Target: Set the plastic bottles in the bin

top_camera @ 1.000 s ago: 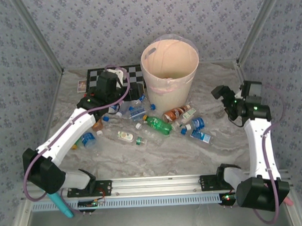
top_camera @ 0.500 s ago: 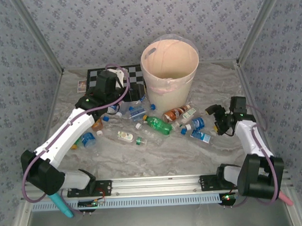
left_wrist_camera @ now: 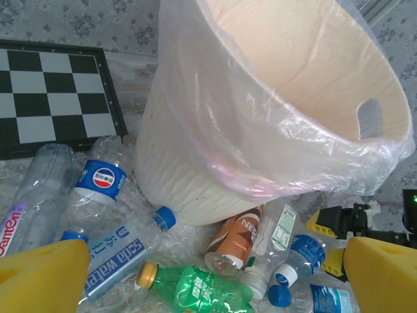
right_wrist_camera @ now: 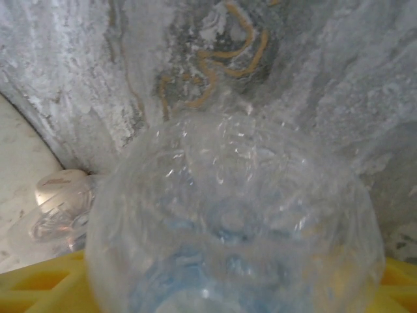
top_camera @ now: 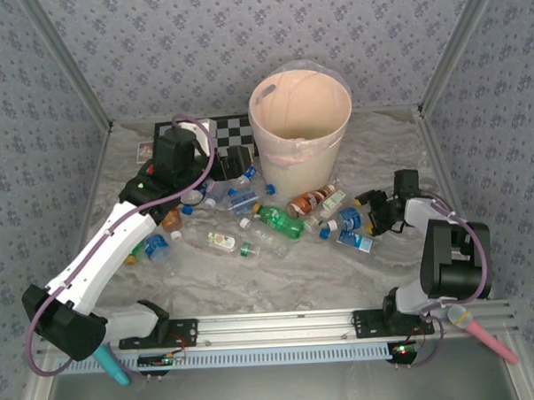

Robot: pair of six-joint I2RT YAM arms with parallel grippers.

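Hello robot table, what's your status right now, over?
Left gripper open over the plastic bottles beside the bin. Right gripper around a clear bottle, grip unconfirmed. Bin mouth unobstructed.

Left gripper spread wide, yellow fingers in both lower corners. Between them a green plastic bottle with a yellow cap lies on its side. Just left, a clear blue-capped bottle with a soda-water label. To the right, a brown-orange labelled bottle at the foot of the large cream plastic bin, clear liner draped over its rim. Black-and-white checkerboard far left.
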